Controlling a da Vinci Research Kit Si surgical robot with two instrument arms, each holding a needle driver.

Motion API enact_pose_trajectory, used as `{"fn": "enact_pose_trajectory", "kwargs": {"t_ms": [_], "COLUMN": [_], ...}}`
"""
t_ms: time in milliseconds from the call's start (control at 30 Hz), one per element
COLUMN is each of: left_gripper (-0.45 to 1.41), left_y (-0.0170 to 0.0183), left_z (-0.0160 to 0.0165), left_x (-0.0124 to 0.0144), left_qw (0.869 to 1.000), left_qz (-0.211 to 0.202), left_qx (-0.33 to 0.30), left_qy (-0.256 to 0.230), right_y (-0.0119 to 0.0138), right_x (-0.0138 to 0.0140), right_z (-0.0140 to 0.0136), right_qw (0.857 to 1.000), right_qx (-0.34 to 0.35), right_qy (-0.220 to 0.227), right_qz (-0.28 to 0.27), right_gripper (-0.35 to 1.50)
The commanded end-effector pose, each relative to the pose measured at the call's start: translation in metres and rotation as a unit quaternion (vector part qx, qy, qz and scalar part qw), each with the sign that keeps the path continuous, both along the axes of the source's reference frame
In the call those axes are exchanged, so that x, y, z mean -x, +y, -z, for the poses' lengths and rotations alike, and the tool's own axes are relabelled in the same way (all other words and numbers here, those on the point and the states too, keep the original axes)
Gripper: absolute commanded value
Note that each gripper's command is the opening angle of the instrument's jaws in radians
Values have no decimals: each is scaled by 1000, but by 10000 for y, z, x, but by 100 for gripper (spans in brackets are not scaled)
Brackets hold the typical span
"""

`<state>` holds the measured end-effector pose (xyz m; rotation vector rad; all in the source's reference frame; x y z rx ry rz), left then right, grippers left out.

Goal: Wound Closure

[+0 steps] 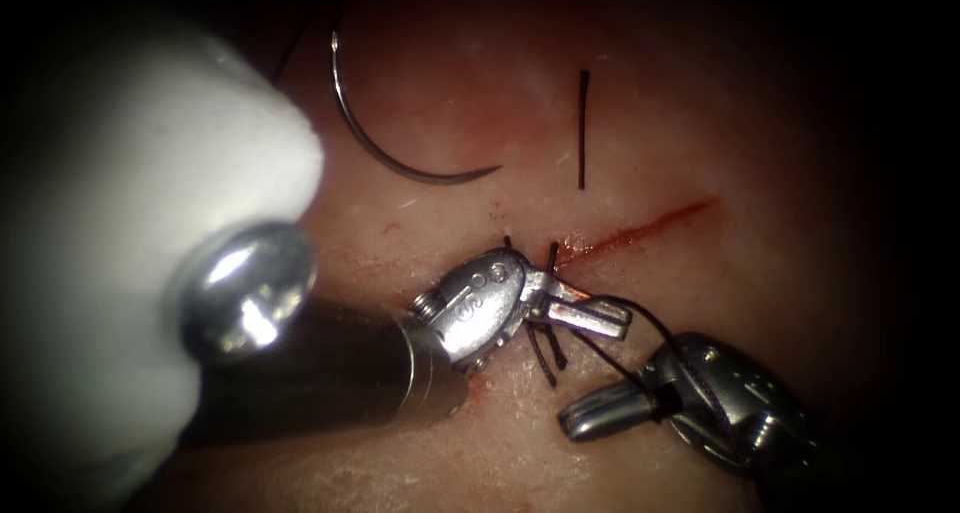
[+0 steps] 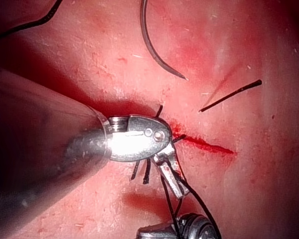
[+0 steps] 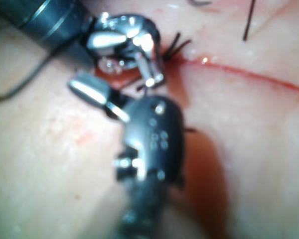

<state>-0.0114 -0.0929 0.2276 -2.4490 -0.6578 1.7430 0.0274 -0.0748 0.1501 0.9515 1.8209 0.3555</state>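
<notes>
The needle [image 1: 400,143] lies free on the tissue [image 1: 700,123], above and left of the cut [image 1: 640,228], held by no tool. The left tool [image 1: 590,316] has its jaws clenched on the thread [image 1: 640,313] beside the stitches. The right tool [image 1: 610,413] has the same thread looped around its jaws, just below. A cut thread end [image 1: 582,128] lies above the cut.

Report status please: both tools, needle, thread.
Left tool shut on thread at the cut. Right tool has thread looped around its jaws. Needle free on tissue, upper left. Cut thread end nearby.
</notes>
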Motion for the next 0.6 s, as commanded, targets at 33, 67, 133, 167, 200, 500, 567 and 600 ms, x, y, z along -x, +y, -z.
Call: {"fn": "enact_pose_trajectory", "kwargs": {"t_ms": [33,67,133,167,200,500,567,600], "left_gripper": [-45,-45,-45,-45,-45,-45,-45,-45], "left_y": [-11,-12,-14,-15,-15,-29,-33,-34], "left_z": [-5,-5,-5,-4,-4,12,20,24], "left_x": [4,2,-3,-4,-5,3,6,7], "left_qw": [1000,1000,1000,1000,1000,998,998,997], "left_qz": [-1,0,1,3,4,58,56,69], "left_qx": [1,6,14,16,17,-10,-10,-16], "left_qy": [-3,-6,-13,-16,-19,-13,-14,-12], "right_y": [-7,-6,-1,1,5,24,26,27], "right_x": [-4,-3,0,1,1,11,16,19], "right_z": [-2,-2,-1,-1,-1,-27,-34,-37], "right_qw": [1000,1000,1000,999,999,993,990,989], "right_qx": [-4,-6,-14,-18,-23,-9,-1,-1], "right_qy": [1,2,7,7,8,-73,-95,-104], "right_qz": [-3,-7,-20,-28,-39,-97,-105,-108], "right_gripper": [-35,-35,-35,-35,-35,-35,-35,-35]}}
